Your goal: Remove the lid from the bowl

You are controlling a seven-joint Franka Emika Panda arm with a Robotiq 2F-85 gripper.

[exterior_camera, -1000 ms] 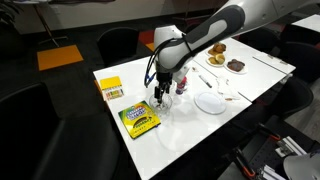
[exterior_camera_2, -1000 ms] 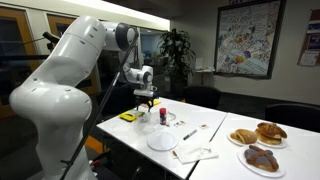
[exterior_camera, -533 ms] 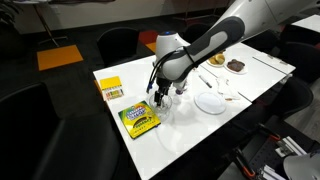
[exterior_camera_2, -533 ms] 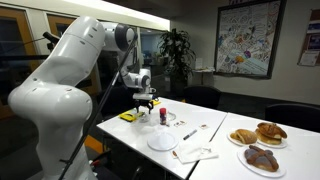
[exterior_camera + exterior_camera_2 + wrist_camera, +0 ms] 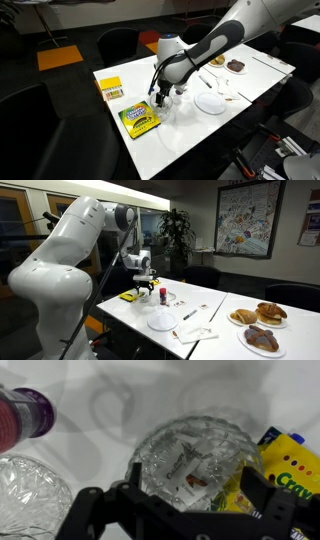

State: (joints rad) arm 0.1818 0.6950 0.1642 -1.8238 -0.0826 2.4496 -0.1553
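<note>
In the wrist view the clear cut-glass lid (image 5: pixel 190 445) lies on the table under my gripper (image 5: pixel 192 474), with a paper label showing through it. The bowl beneath it cannot be told apart from the lid. My gripper is open, with one finger on each side of the lid's rim. I cannot tell whether the fingers touch the glass. In both exterior views the gripper (image 5: pixel 160 99) (image 5: pixel 143 288) is low over the table, next to the crayon box (image 5: pixel 139 120).
A second clear glass dish (image 5: pixel 25 495) and a red bottle (image 5: pixel 25 410) lie close by. The crayon box (image 5: pixel 285 470) is right beside the lid. A white plate (image 5: pixel 210 102) (image 5: pixel 163 322), paper, pens and plates of pastries (image 5: pixel 255 313) lie further along the table. A yellow box (image 5: pixel 111 89) lies near an edge.
My gripper has come down a little toward the table and now straddles the lid. Nothing on the table has moved.
</note>
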